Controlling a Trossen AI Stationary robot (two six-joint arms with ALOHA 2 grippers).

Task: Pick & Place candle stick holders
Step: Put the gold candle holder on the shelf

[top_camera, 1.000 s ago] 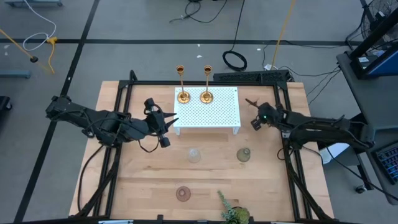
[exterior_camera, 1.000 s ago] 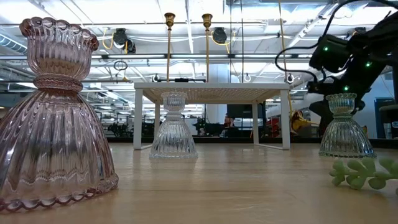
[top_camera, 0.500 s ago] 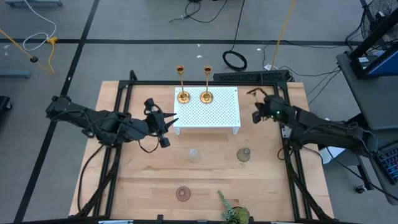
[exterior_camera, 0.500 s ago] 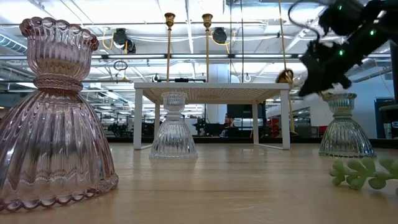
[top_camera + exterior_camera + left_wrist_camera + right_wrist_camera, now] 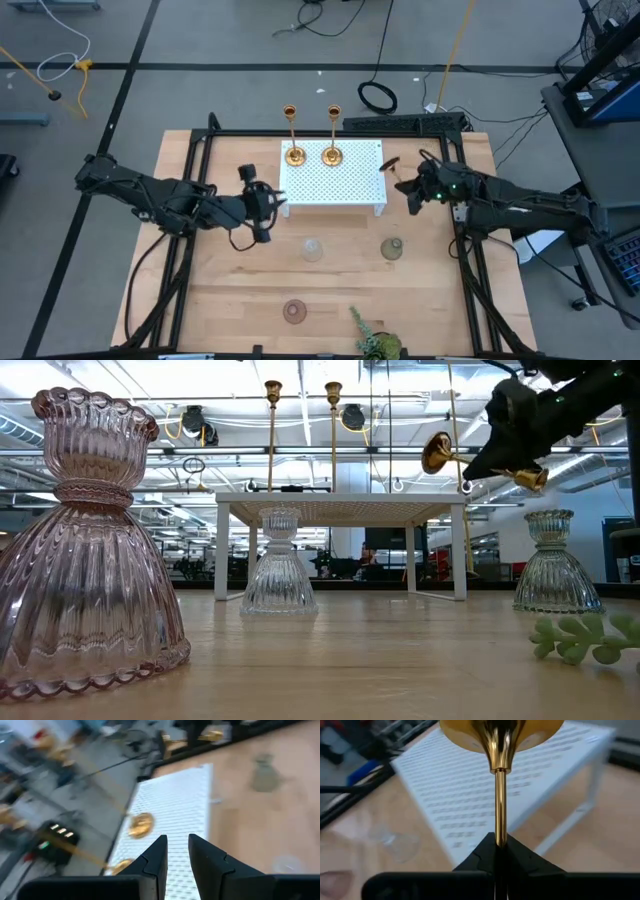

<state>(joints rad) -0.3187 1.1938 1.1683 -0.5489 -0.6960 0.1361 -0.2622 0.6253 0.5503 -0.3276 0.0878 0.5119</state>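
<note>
The right gripper [image 5: 505, 460] is clamped on the thin stem of a shiny gold candlestick [image 5: 470, 458], held in the air near the white stand's [image 5: 335, 180] right end; its long axis lies nearly level, round base toward the stand; the left gripper [image 5: 262, 200], fingers slightly parted and holding nothing, waits beside the stand's left end.

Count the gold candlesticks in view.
3. Two candlesticks stand on the white stand's back edge; the third is tilted in the right hand beside the stand.

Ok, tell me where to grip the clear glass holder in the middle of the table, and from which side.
Grip the clear glass holder at its narrow waist, between the cup top and the flared ribbed skirt, coming from above with fingers either side. It stands upright and apart from the green holder, and that pinch probably keeps it from slipping.
</note>
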